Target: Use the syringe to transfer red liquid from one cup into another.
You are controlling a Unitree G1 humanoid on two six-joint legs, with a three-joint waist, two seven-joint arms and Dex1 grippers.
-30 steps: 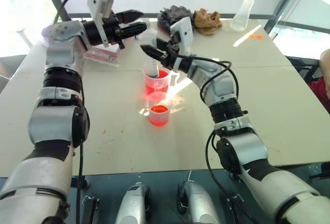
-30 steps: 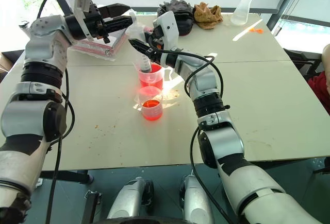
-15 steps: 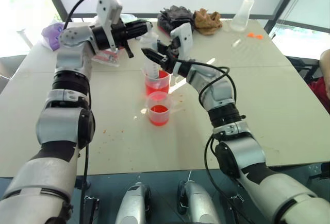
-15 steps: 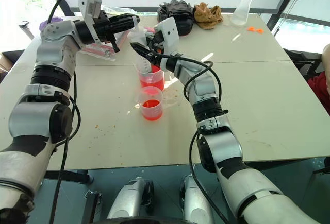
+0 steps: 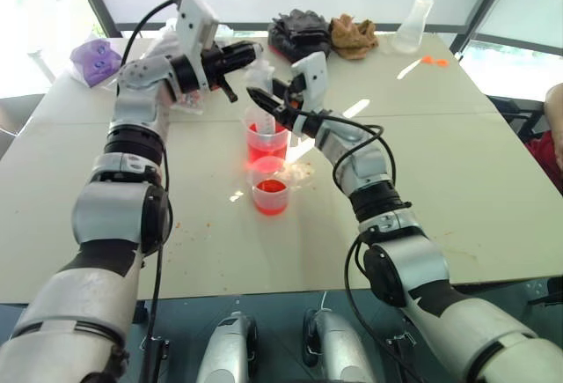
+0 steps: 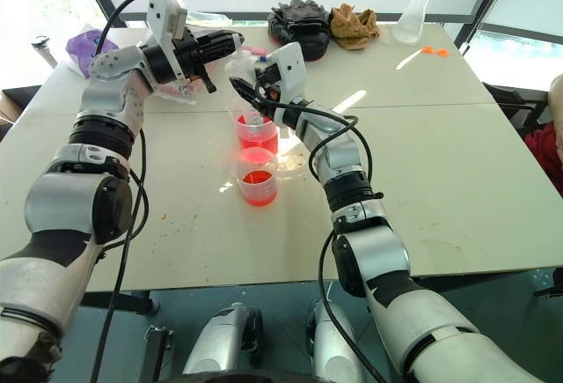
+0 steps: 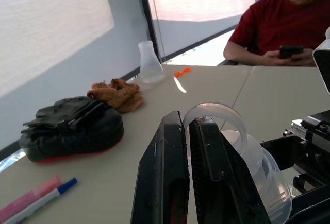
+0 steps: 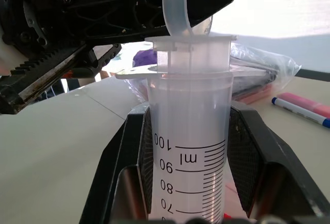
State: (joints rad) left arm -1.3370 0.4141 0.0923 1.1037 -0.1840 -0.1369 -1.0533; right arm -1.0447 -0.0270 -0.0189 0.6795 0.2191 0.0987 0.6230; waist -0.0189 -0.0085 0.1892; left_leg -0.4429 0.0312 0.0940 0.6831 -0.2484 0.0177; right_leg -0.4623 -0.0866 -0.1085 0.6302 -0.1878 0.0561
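Observation:
The syringe (image 5: pixel 258 92) stands upright with its tip down inside the taller handled cup (image 5: pixel 266 141), which holds red liquid (image 5: pixel 268 149). My right gripper (image 8: pixel 188 131) is shut on the syringe's clear barrel (image 8: pixel 188 172), just under its flange. My left gripper (image 5: pixel 251 50) reaches in level from the left and is shut on the ring at the top of the white plunger (image 7: pixel 214 112). The short handleless cup (image 5: pixel 271 191) stands just in front of the tall one, apart from it, with some red liquid (image 5: pixel 271 198) in it.
At the table's far side lie a dark cloth bundle (image 5: pixel 299 31), a brown rag (image 5: pixel 354 35) and a clear conical flask (image 5: pixel 413 26). A purple thing (image 5: pixel 92 55) sits far left. Two pens (image 7: pixel 36 203) lie near the bundle. A person in a red shirt (image 7: pixel 289 23) sits at the right.
My left gripper has swung right to the top of the syringe and shut on the plunger ring; it was open a second ago. My right gripper has kept hold of the barrel.

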